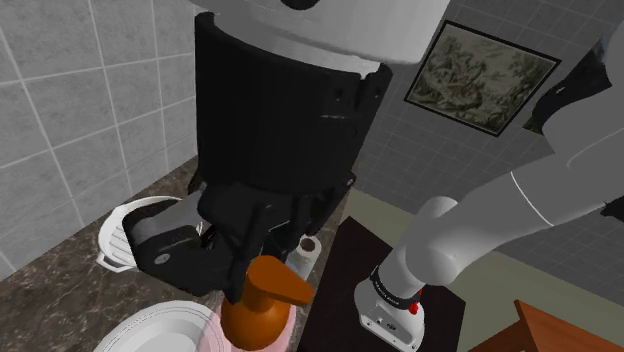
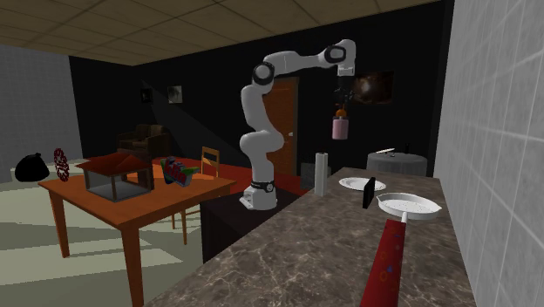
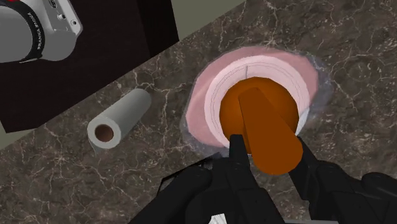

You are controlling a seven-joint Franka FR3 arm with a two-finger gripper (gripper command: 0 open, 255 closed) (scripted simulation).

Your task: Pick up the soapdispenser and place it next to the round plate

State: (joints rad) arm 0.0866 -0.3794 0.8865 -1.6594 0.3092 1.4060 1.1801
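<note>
- Hanging from the gripper (image 3: 267, 145): soap dispenser (image 3: 254, 105), pink body with an orange pump head, upright, high above the counter (image 2: 288, 253) in the second exterior view.
- Jaws: clamped on the orange pump head, one black finger (image 3: 238, 156) against each side of it, as the wrist view shows.
- Arm (image 2: 257, 113): white, dark joints, reaching up from its stand and bent over the far end of the counter.
- Round plate (image 2: 360, 183): white, lying flat on the counter, below the dispenser and well apart from it.
- Paper roll (image 2: 320, 173): white, upright on the counter near the plate, at the counter's edge.
- White pan (image 2: 408, 206): on the counter close to the tiled wall, nearer the second exterior camera than the plate.
- Counter: dark marbled stone.
- Wooden table (image 2: 131, 196): on the second exterior view's left, away from the counter, carrying a small red-roofed model house.
</note>
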